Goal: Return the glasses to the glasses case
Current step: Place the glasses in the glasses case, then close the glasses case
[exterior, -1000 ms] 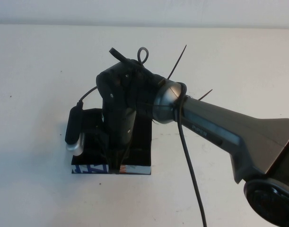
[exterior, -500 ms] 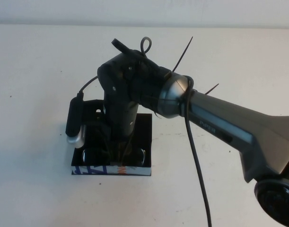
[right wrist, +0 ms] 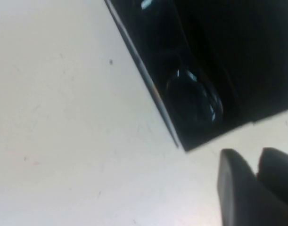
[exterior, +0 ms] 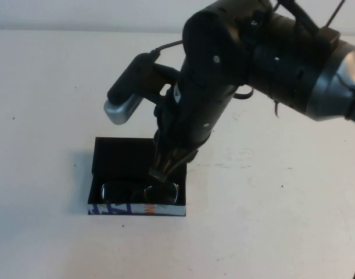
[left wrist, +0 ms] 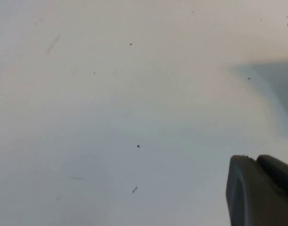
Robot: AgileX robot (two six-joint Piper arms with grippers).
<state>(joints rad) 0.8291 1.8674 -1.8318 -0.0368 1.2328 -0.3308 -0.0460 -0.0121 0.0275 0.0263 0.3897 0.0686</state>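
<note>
The black glasses case (exterior: 120, 152) lies open on the white table, its printed front edge (exterior: 136, 209) toward me. The dark glasses (exterior: 136, 191) lie inside it along the front wall, lenses glinting. My right gripper (exterior: 160, 173) hangs above the case's front right part, shut and empty, clear of the glasses. In the right wrist view the case (right wrist: 257, 56) and one lens of the glasses (right wrist: 193, 96) show beyond the shut right gripper (right wrist: 254, 155). My left gripper (left wrist: 254, 158) is shut and empty over bare table; it is out of the high view.
The white table (exterior: 270, 221) surrounds the case, with a pale wall along its far edge. My right arm's silver wrist camera (exterior: 124, 107) juts out above the case's far left side.
My right gripper has risen out of the case and the arm has swung up toward the camera. The glasses stay in the case, now uncovered.
</note>
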